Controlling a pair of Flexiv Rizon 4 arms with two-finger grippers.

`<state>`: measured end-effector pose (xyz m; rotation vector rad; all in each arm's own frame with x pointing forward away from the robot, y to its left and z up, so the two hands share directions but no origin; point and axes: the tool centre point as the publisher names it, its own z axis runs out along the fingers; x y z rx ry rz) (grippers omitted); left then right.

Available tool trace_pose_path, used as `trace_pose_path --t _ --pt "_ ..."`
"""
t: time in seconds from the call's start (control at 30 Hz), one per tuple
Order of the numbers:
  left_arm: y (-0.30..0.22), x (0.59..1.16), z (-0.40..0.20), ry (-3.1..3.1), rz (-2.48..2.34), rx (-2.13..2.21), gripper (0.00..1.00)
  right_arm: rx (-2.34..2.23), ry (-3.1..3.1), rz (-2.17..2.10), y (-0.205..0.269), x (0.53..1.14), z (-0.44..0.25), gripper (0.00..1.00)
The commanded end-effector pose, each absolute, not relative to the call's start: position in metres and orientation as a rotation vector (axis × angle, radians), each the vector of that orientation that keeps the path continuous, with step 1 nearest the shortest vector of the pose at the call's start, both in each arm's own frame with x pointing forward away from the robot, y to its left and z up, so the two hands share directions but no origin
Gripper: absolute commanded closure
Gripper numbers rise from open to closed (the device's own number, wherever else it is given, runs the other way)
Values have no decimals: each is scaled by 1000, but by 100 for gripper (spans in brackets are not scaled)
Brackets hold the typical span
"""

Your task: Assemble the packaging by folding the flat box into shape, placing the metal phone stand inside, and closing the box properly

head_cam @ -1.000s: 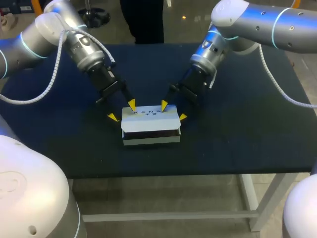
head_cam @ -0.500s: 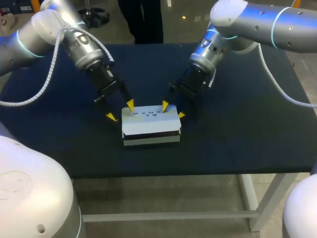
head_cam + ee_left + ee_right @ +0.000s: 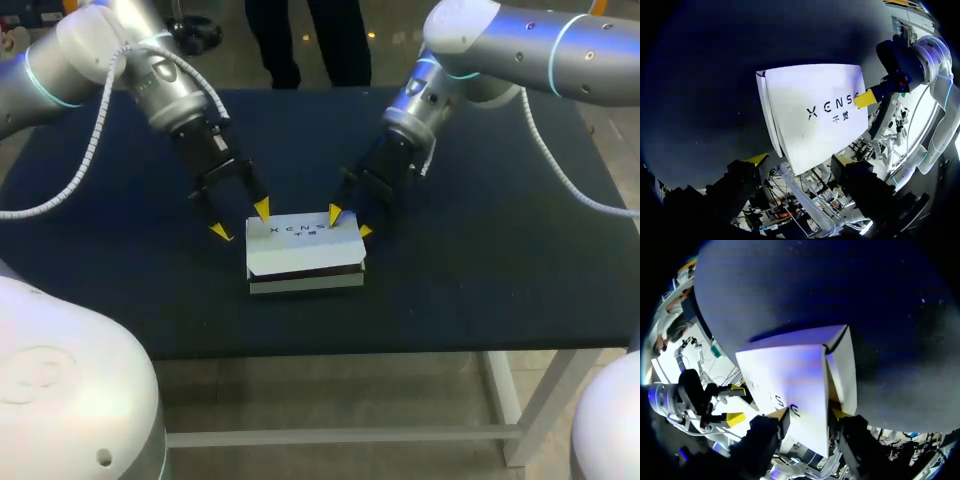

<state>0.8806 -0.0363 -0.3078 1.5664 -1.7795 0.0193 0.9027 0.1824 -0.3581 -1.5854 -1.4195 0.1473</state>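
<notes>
The left gripper point(image 3: 241, 220) stood wide open at the far left corner of the white box point(image 3: 305, 255). One yellow fingertip point(image 3: 262, 208) hovered above the lid point(image 3: 810, 115) right at that corner, while the other hung out past the box's end, apart from it, over the dark table point(image 3: 480, 280). Seen from its own wrist, the lid's corner ran into the gap between the two fingers and was gripped by neither. The right gripper point(image 3: 350, 222) was parted less widely and sat astride the far right corner, one fingertip point(image 3: 781, 413) on top of the lid beside the printing, its partner just outside the end flap point(image 3: 842, 370). Whether the outer tip touched the flap could not be told. The box lay just ahead of and below both grippers, between them, lid down, with a dark slit along its near front edge.
</notes>
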Motion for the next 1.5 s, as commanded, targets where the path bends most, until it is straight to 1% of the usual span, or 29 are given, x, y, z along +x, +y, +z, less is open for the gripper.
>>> trace_pose_path --t 0.03,0.23,0.3,0.37,0.5,0.63,0.73,0.83,0.97,1.0,1.03,1.07,1.13,1.5 --pt "-42 873 -289 -1907 105 1648 13 -1586 -1421 148 182 903 -359 45" --pt "-49 874 -280 -2058 133 1620 7 -1586 -1421 148 182 903 -359 43" --pt "-52 872 -278 -2121 156 1610 2 -1586 -1421 148 182 903 -359 44" --pt "-54 873 -277 -2162 176 1618 0 -1586 -1421 148 182 903 -359 44" --pt "-59 872 -274 -2307 239 1589 0 -1586 -1421 148 182 903 -359 45" --pt "-65 865 -270 -2503 321 1488 0 -1586 -1421 148 182 903 -359 44" --pt "-70 855 -267 -2639 342 1371 0 -1586 -1421 148 182 903 -359 45" --pt "-75 848 -264 -2794 270 1170 0 -1586 -1421 148 182 903 -359 44" --pt "-82 836 -268 -2955 21 771 0 -1586 -1421 148 182 903 -359 44" --pt "-82 836 -268 -2955 21 771 0 -1586 -1421 148 182 903 -359 43" --pt "-82 836 -268 -2955 21 771 0 -1586 -1421 148 182 903 -359 45" --pt "-82 836 -268 -2955 21 771 0 -1586 -1421 148 182 903 -359 44" --pt "-82 836 -268 -2955 21 771 0 -1586 -1421 148 182 903 -359 47" --pt "-81 838 -269 -2951 27 777 0 -1586 -1421 148 182 903 -359 45"
